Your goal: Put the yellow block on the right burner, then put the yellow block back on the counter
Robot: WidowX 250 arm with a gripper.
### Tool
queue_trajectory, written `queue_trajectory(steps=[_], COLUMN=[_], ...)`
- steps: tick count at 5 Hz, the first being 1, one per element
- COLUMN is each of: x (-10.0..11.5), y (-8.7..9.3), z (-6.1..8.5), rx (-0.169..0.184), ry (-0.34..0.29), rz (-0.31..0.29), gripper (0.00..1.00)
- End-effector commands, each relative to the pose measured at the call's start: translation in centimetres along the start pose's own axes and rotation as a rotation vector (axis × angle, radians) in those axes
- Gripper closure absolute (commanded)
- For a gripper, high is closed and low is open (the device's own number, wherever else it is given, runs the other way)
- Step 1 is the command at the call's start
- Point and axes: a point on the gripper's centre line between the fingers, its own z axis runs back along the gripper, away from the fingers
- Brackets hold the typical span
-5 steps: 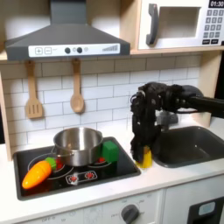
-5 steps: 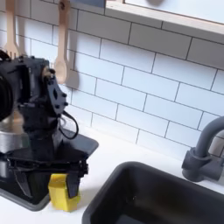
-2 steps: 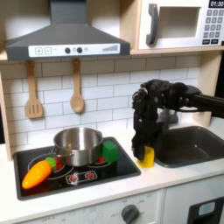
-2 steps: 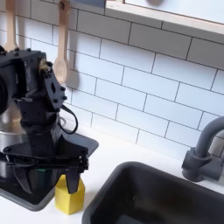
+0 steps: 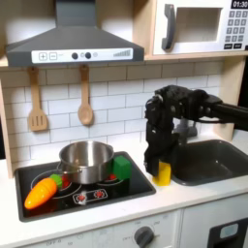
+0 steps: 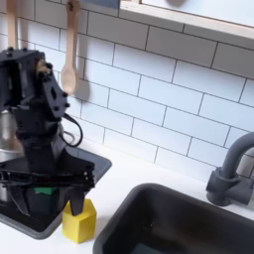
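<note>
1. While the yellow block (image 5: 164, 173) is sitting on the counter (image 5: 194, 197), it is lying in the narrow strip between the black hob (image 5: 97, 194) and the dark sink (image 5: 215, 160) in the first exterior view.
2. The gripper (image 6: 67, 180) is hovering just above the yellow block (image 6: 79, 220) in the second exterior view, with its jaws spread wide and nothing between them; the block is standing free below.
3. One dark finger (image 6: 76, 196) is hanging just over the block's top at the second exterior view's left, and I cannot tell whether it is touching the block.
4. The black arm (image 5: 194, 105) is reaching in from the first exterior view's right and bending down toward the gripper (image 5: 158, 158).
5. A steel pot (image 5: 85, 160) is resting on the hob at the first exterior view's left of the arm.
6. A green block (image 5: 122, 169) is lying beside the pot, and an orange toy carrot (image 5: 42, 192) is lying near the hob's front corner at the first exterior view's left.
7. Two wooden utensils (image 5: 85, 105) are hanging on the white tiled wall (image 6: 169, 89) under the range hood (image 5: 73, 39).
8. A dark tap (image 6: 230, 171) is curving over the sink (image 6: 189, 223) at the second exterior view's right.
</note>
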Motion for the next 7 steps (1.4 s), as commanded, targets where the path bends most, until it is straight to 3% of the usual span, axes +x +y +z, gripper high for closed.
queue_trajectory(steps=[1,7], x=[0.55,0.77], y=[2.3,2.57], z=[2.04,2.08], rx=[-0.062,-0.061], ry=[0.009,0.0], rz=[0.021,0.029], gripper=[0.0,0.0])
